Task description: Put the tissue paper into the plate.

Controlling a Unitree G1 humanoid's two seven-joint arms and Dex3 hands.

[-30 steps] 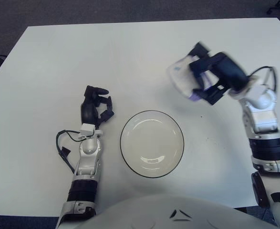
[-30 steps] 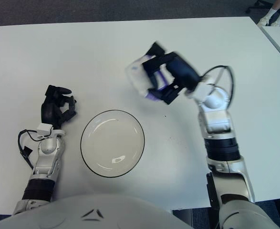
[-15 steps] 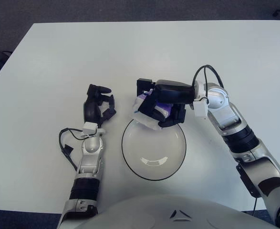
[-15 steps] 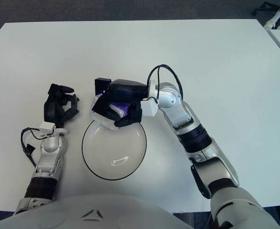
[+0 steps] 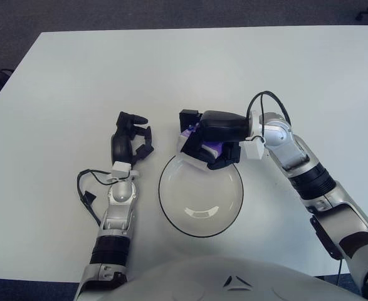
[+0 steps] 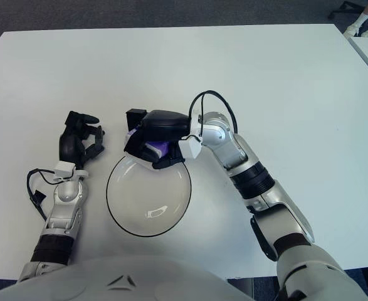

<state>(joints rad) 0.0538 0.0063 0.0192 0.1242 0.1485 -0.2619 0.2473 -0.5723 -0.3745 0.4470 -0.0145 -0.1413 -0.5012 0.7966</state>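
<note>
- Black fingers of the right hand (image 5: 210, 143) are curled tight around the tissue paper (image 5: 199, 145), a white pack with purple print showing between them.
- Half a second ago the hand stood at almost this spot; a second ago it was far out to the right and higher, so the carry across is over and it has slowed at the far rim of the plate (image 5: 171, 200).
- That leaves lowering and release as the likely next step.
- The pack sits under the palm, overhanging the plate's far edge; whether it touches the rim is hard to tell.
- The left hand (image 5: 130, 139) shows left of the plate with fingers loosely bent, holding nothing.
- Everything stands on a white table (image 5: 64, 81).
</note>
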